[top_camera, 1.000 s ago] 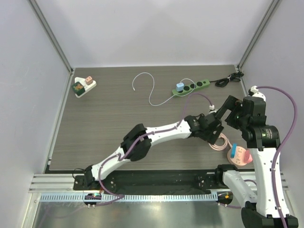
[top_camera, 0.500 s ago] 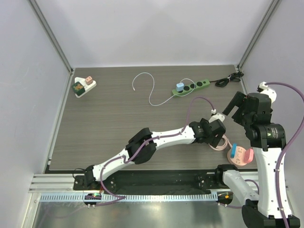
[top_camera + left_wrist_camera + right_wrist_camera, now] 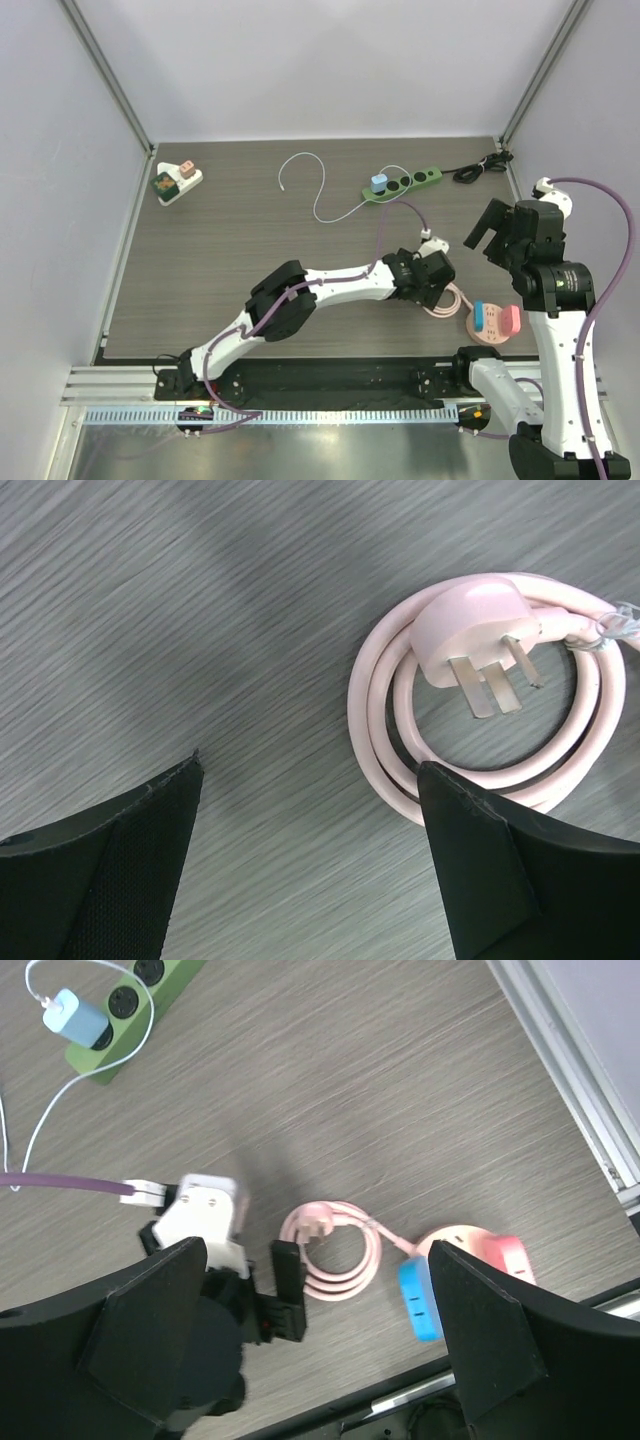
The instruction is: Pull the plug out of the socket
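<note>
- Lying prongs-bare on its coiled cord (image 3: 372, 710) near the counter's (image 3: 250, 240) front right corner, the plug (image 3: 465, 625) sat in no socket; it looked free already.
- The round socket (image 3: 493, 325) rested just beside the coil at the front edge, a blue block (image 3: 418, 1298) plugged in.
- The left tool (image 3: 320, 880) hung low over the coil, spread and empty, arm stretched across.
- The right tool (image 3: 480, 235) was raised, spread, empty.

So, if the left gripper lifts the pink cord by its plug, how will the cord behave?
The cord is probably floppy: it lies in soft loops, so it may sag, though a small tie seems to hold them. The plug looks rigid and smooth, perhaps slippery.
</note>
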{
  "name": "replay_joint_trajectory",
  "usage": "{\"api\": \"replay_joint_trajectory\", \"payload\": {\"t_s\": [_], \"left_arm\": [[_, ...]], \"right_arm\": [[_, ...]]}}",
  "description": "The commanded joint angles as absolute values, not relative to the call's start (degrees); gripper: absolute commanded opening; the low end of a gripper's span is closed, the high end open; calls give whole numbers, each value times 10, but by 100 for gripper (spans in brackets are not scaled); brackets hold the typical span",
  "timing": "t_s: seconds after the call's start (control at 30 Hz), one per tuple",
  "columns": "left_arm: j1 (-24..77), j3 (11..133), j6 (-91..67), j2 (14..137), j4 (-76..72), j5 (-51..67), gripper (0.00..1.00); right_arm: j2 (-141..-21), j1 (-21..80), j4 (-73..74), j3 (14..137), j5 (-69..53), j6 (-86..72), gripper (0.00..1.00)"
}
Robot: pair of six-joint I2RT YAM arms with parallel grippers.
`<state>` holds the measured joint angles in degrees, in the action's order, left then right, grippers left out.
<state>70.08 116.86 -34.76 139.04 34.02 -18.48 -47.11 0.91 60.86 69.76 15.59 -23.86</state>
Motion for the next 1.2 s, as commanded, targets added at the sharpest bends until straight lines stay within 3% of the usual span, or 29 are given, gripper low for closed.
{"api": "replay_joint_trajectory", "payload": {"t_s": [0.0, 0.27, 0.43, 0.7, 0.87, 1.0, 1.03, 1.17], "left_arm": [[672, 1073, -381, 1400, 432, -158, 89], [657, 887, -395, 1268, 358, -173, 89], [663, 768, -425, 1191, 281, -123, 87], [669, 794, -402, 1118, 243, -61, 86], [669, 773, -412, 1051, 159, 22, 78], [669, 752, -433, 1018, 94, 67, 68], [670, 740, -439, 1007, 65, 72, 67], [670, 736, -461, 1009, 33, 69, 70]], "right_arm": [[-467, 11, 585, 689, 137, -225, 100], [-474, 26, 584, 635, 76, -221, 100], [-501, 33, 577, 576, 32, -216, 95], [-504, 42, 579, 571, 9, -223, 89], [-496, 41, 578, 552, -12, -243, 88], [-505, 41, 575, 547, 32, -254, 67], [-509, 42, 575, 548, 43, -257, 55], [-528, 42, 566, 538, 44, -272, 33]]}}
